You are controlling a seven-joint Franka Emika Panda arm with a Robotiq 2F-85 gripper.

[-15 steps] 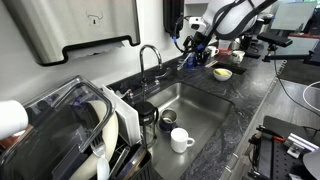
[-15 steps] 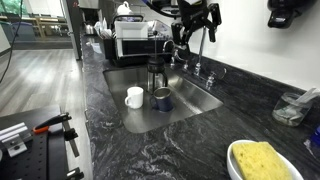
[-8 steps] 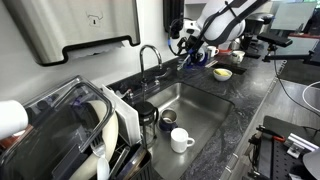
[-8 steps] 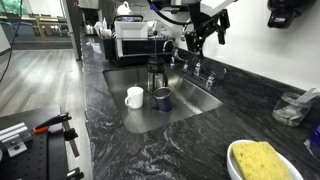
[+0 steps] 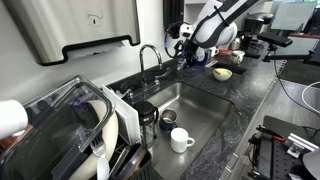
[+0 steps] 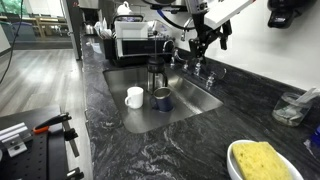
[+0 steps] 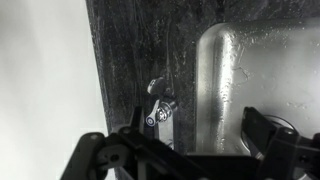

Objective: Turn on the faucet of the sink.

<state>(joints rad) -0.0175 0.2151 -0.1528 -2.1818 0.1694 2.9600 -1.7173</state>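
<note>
The chrome gooseneck faucet (image 5: pixel 150 60) stands at the back edge of the deep steel sink (image 5: pixel 205 103), which also shows in an exterior view (image 6: pixel 190 108). My gripper (image 5: pixel 188 50) hovers above the counter just behind and beside the faucet's base, close to the wall (image 6: pixel 205 42). In the wrist view the gripper (image 7: pixel 195 148) is open and empty, looking down. The small chrome lever handle (image 7: pixel 160 108) lies just ahead of its left finger, not touched. The sink's rim (image 7: pixel 205 70) runs to the right of it.
A white mug (image 5: pixel 181 140), a metal cup (image 5: pixel 168 118) and a black coffee press (image 5: pixel 146 114) stand in the sink. A clear-lidded dish rack (image 5: pixel 60 125) is beside it. A white bowl (image 5: pixel 222 73) sits on the dark counter. A wall dispenser (image 5: pixel 70 30) hangs above.
My gripper has shifted along the back of the sink toward the wall and now hangs over the lever handle. It stays open. Nothing in the sink has moved.
</note>
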